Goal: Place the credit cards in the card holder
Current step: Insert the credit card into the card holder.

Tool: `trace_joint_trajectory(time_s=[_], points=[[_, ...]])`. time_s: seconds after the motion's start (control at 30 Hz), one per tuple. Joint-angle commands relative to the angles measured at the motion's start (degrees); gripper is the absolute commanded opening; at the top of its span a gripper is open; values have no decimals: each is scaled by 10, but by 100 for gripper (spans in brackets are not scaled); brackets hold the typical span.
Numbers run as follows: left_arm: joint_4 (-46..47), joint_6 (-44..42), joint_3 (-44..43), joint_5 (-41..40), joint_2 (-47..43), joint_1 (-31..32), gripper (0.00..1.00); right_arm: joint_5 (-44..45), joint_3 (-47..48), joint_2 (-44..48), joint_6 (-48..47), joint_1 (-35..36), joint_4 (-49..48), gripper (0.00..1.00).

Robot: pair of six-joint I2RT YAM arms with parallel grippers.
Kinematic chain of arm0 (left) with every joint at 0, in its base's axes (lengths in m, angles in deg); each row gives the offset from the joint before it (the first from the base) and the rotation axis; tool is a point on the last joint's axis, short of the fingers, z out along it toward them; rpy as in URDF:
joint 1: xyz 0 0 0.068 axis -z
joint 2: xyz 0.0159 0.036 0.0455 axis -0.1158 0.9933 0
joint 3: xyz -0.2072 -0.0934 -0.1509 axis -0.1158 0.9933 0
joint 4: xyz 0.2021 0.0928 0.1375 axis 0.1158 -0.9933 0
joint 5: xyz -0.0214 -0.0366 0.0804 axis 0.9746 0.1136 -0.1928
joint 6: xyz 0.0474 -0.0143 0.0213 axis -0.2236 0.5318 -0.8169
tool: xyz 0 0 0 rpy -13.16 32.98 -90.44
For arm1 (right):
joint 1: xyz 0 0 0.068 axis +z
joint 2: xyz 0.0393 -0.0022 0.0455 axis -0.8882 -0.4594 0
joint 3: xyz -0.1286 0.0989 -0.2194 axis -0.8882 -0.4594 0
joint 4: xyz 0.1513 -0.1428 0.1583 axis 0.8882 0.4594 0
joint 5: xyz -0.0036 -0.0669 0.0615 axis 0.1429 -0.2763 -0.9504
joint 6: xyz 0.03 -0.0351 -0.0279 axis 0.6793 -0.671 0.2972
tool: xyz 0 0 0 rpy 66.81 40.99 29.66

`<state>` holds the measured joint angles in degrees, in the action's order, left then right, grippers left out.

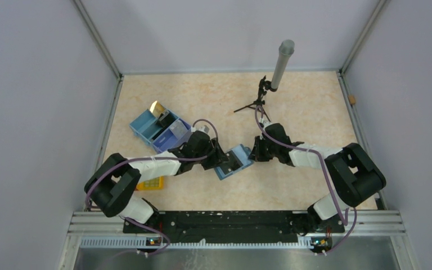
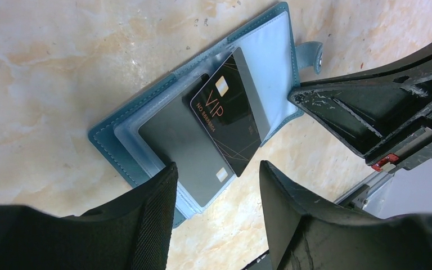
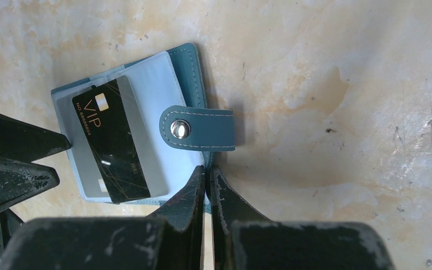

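Observation:
The teal card holder (image 1: 234, 161) lies open on the table between both arms. In the left wrist view the card holder (image 2: 124, 149) shows its pale blue inside, with a grey card (image 2: 180, 146) in it and a black VIP card (image 2: 229, 115) lying askew on top. My left gripper (image 2: 216, 183) is open over its near edge with nothing between the fingers. My right gripper (image 3: 207, 175) is shut on the card holder's (image 3: 188, 62) edge just below the clasp strap (image 3: 202, 129); the black card (image 3: 112, 140) lies to its left. A gold card (image 1: 157, 108) stands in the tray.
A blue partitioned tray (image 1: 146, 128) sits at the left behind my left arm. A yellow studded block (image 1: 149, 184) lies under the left arm. A small tripod with a grey tube (image 1: 281, 64) stands at the back. Walls close in the table on three sides.

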<state>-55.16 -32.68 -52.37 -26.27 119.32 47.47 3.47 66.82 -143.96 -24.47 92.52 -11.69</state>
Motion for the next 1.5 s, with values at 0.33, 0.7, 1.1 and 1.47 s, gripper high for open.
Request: trace_joint_trajectory(time_s=[0.33,0.7,1.1,1.47], points=[[39,18,-33,12,49,15,50,41,3,7,-10,-4,16,0],[32,5,-77,25,100,17,48,27,4,12,-10,-4,18,0],[41,8,-104,32,128,17,48,18,6,44,0,-4,31,15],[53,12,-117,33,149,21,48,3,-3,48,18,-4,16,25]])
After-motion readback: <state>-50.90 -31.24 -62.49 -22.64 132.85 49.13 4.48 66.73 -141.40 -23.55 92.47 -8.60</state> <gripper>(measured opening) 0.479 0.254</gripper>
